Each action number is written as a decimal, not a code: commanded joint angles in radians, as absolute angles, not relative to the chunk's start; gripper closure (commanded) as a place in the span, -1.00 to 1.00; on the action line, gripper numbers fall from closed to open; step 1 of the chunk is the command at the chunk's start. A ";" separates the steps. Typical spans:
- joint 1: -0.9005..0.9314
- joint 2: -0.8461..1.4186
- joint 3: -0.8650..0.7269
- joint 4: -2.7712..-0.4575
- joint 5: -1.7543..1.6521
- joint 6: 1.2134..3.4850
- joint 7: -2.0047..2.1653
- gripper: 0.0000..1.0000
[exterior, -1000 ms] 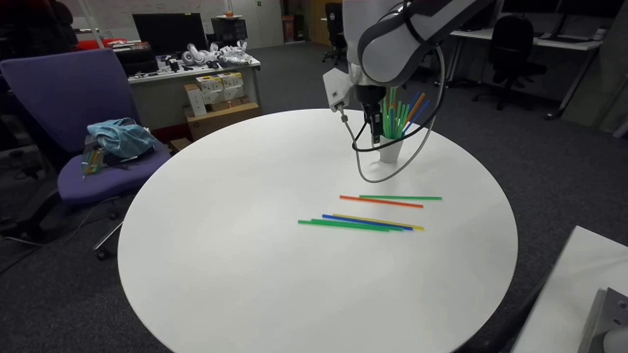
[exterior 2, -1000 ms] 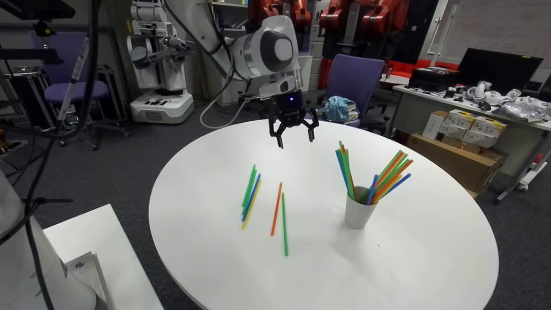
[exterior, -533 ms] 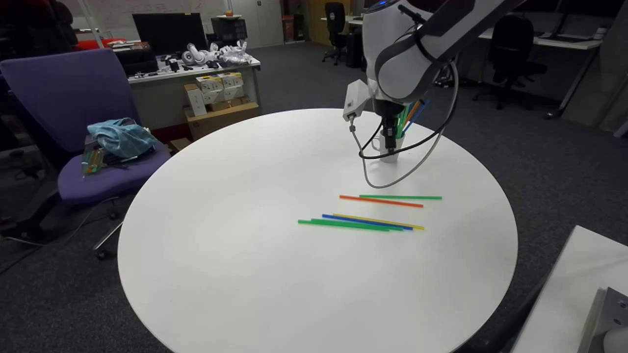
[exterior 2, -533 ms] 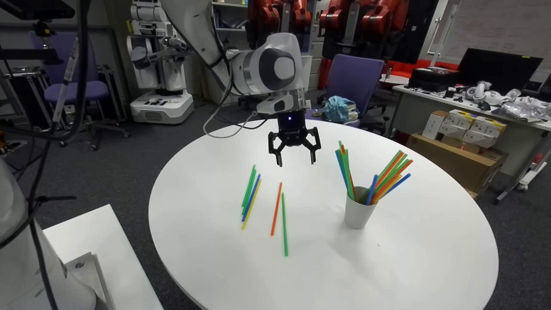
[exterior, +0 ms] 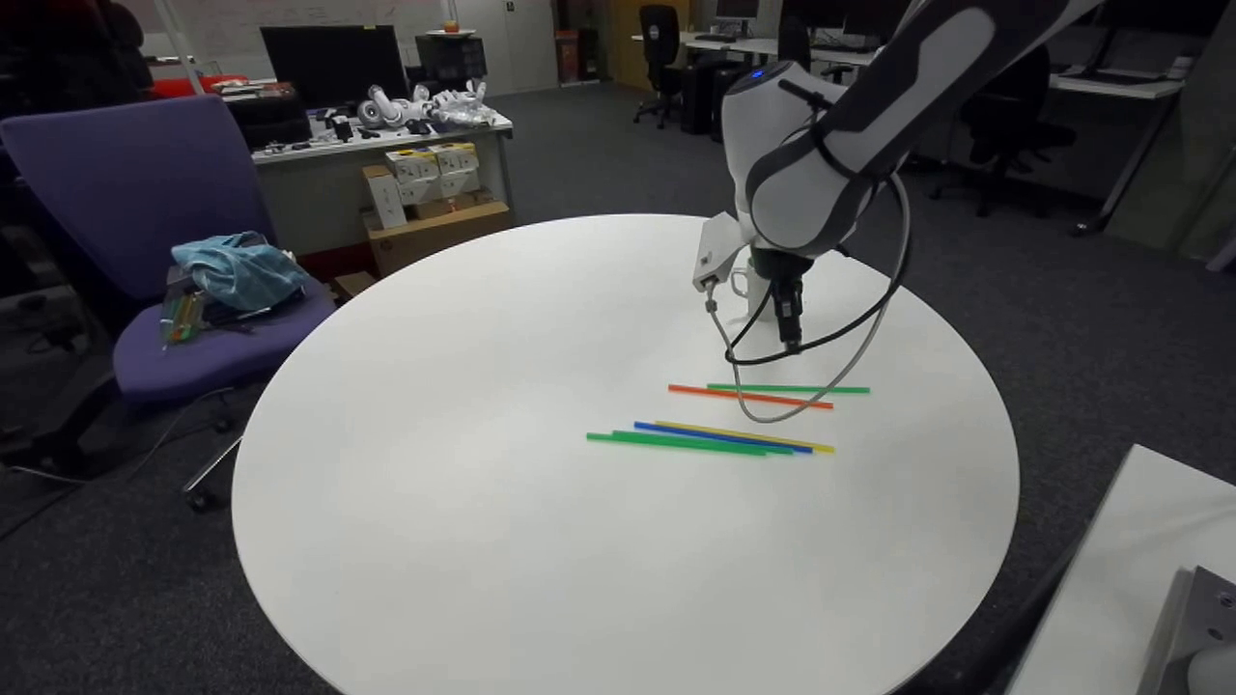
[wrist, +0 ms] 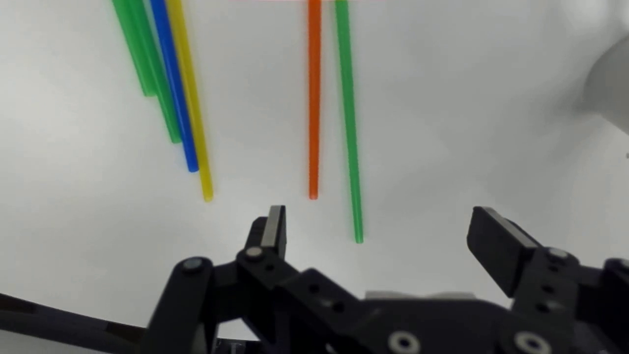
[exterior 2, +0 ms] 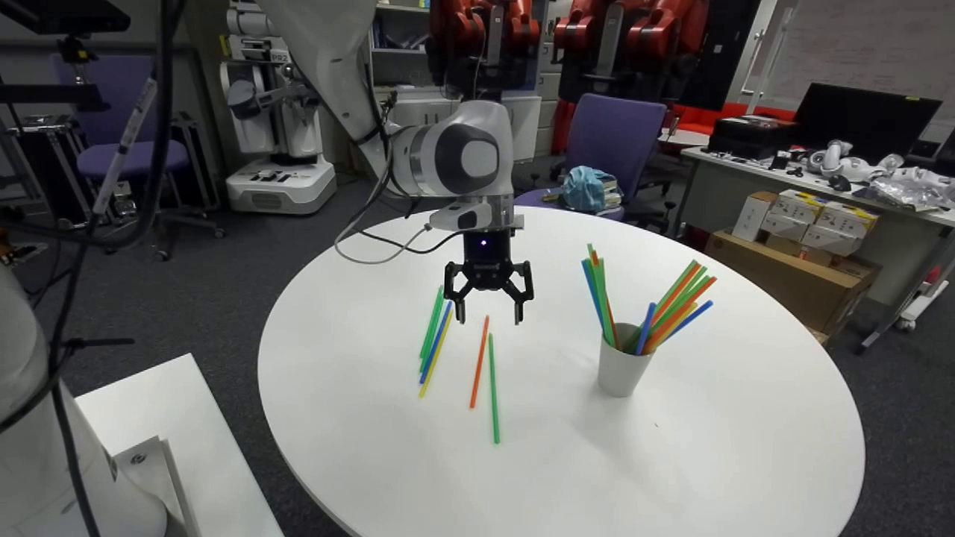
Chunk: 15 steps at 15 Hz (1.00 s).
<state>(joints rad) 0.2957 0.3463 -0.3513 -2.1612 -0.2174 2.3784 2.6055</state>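
In an exterior view, the gripper (exterior: 791, 346) hangs over a round white table (exterior: 435, 541), seen edge-on, so how far apart its jaws stand cannot be told there. Nearer lie an orange straw (exterior: 712, 392) and a green straw (exterior: 840, 390), then a bunch of four straws (exterior: 710, 442). Behind the gripper stands a white mug (exterior: 759, 304), its handle (exterior: 734, 281) visible at the left; the arm (exterior: 806, 198) hides its mouth.

In an exterior view, the fingers (exterior 2: 460, 309) are spread wide; to their right the mug is full of leaning coloured straws (exterior 2: 675, 306), its handle out of sight. Red robots (exterior 2: 630, 52) show at the far side.

In the wrist view, the fingers come in from the near side, wide apart, the green straw's near end showing between them, the orange straw just left. The bunch, farther left, separates into a yellow straw (wrist: 192, 98), a blue straw (wrist: 172, 78) and two green straws (wrist: 132, 44); only the mug's edge shows at the right.
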 commanded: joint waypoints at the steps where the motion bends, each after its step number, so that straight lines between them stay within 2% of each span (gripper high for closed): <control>1: 0.195 0.323 -0.223 -2.181 -0.184 2.368 2.560 -1.00; 3: 0.161 0.330 -0.179 -2.148 -0.153 2.292 2.544 -1.00; 4: 0.174 0.349 -0.187 -2.160 -0.209 2.347 2.606 -1.00; 10: 0.153 0.350 -0.167 -2.150 -0.190 2.316 2.584 -1.00; 12: 0.159 0.352 -0.174 -2.190 -0.190 2.430 2.662 -1.00; 13: 0.272 0.373 -0.310 -2.196 -0.100 2.492 2.609 -1.00; 15: 0.294 0.406 -0.341 -2.221 -0.005 2.597 2.608 -1.00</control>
<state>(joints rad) 0.2288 0.3794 -0.2563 -2.1778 -0.1156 2.4635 2.6080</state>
